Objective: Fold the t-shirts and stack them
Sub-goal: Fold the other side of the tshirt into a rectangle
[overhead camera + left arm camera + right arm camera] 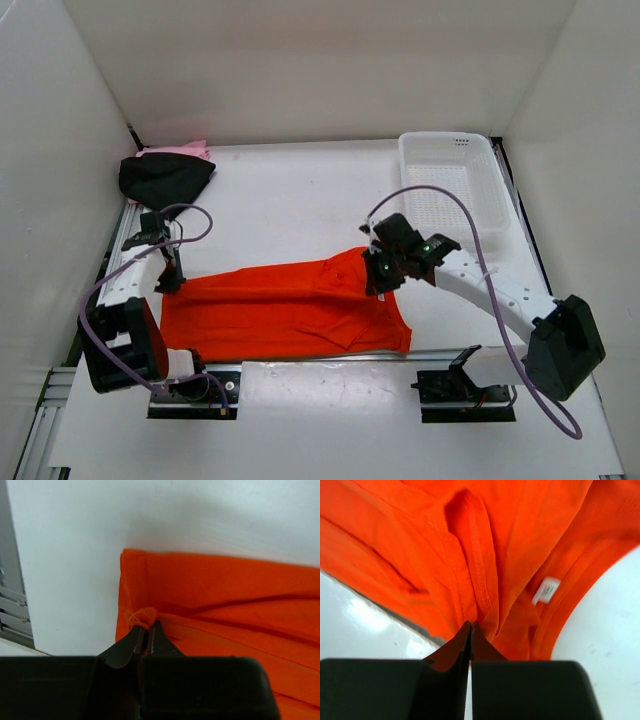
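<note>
The orange t-shirt (pixel 285 310) lies stretched left to right near the table's front edge, partly folded lengthwise. My left gripper (pixel 170 280) is shut on its left hem corner, and a small bunch of orange cloth (pixel 142 615) shows at the closed tips (pixel 148 625). My right gripper (pixel 380 275) is shut on the shirt's right end near the collar, lifting it slightly. In the right wrist view the tips (pixel 471 626) pinch folded cloth (pixel 485 555) beside the white label (pixel 546 590). The black t-shirt (pixel 163 178) sits bunched at the back left, on the pink t-shirt (pixel 185 151).
A white mesh basket (pixel 445 137) stands at the back right of the white table (pixel 300 210). White walls close in the left, back and right sides. A metal rail (pixel 330 357) runs along the front edge by the arm bases.
</note>
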Robot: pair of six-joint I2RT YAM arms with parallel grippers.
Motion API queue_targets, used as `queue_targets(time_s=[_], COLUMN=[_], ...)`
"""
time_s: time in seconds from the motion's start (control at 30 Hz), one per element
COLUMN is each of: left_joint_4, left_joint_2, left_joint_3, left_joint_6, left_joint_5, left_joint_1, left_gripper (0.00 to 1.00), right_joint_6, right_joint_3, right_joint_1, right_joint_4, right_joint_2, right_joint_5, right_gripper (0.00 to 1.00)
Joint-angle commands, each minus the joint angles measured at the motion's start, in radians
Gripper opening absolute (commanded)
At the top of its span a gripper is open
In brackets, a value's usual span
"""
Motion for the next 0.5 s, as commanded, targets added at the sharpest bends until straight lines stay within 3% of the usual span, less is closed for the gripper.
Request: queue_targets(time_s=[0.0,0.27,0.47], left_joint_4=[0.025,0.034,0.034], left_joint_2=[-0.019,-0.01,-0.028], left_joint_3=[-0.041,-0.061,-0.081], left_joint_6=[0.0,0.0,0.0], left_joint_5=[-0.038,-0.065,-0.065], left_joint_1=[-0.002,-0.002,-0.002], left_gripper=[0.1,0.12,0.19], right_joint_6=[0.082,0.126,0.145], right_joint_3=[-0.063,-0.118,-0.153], right_joint_1=[0.038,0.097,0.106], right_joint_4=[0.042,0.042,0.075], right_joint_2=[-0.025,-0.062,-0.051], right_joint_5=[0.025,0.035,0.033], right_gripper=[0.0,0.0,0.0])
